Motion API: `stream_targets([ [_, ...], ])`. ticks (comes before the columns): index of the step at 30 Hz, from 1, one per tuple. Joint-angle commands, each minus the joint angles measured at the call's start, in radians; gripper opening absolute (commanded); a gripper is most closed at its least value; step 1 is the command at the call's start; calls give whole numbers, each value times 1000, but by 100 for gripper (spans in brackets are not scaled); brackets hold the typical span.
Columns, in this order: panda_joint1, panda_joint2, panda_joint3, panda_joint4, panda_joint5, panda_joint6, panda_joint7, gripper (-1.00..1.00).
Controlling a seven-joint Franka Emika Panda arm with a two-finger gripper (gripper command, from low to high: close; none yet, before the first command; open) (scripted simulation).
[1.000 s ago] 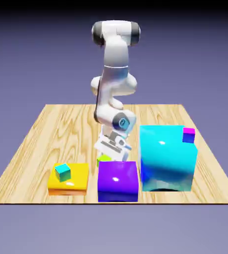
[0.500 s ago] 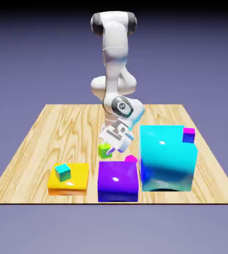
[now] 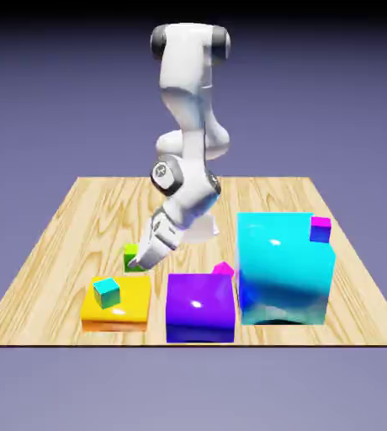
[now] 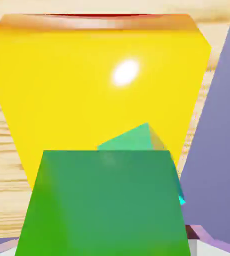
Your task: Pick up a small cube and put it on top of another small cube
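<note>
My gripper (image 3: 138, 259) is shut on the small lime-green cube (image 3: 131, 255) and holds it in the air above the yellow block (image 3: 121, 308). In the hand view the held cube (image 4: 104, 205) fills the bottom and hides the fingertips. Beyond it lies the yellow block's (image 4: 97, 85) glossy top. A teal-and-green cube (image 3: 107, 291) sits on the yellow block, toward the exterior view's left; in the hand view this cube (image 4: 137, 139) peeks out just above the held cube.
A purple block (image 3: 199, 307) stands beside the yellow one, with a tiny magenta cube (image 3: 223, 269) behind its far right corner. A tall cyan block (image 3: 283, 269) at the exterior view's right carries a small magenta-and-blue cube (image 3: 320, 229).
The arm has swung toward the exterior view's left with the lime-green cube, from behind the purple block to above the yellow block. The magenta cube has come into sight.
</note>
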Motion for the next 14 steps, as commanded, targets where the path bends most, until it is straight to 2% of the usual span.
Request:
stream_targets([
  [1, 19, 13, -32, 25, 24, 3, -39, -100],
  [4, 10, 34, -39, 25, -28, 28, -73, -100],
  [10, -91, 248, -38, 54, -53, 242, -16, -100],
  [11, -91, 248, -38, 54, -53, 242, -16, 100],
  [14, -57, 176, -38, 44, -45, 170, -35, 100],
])
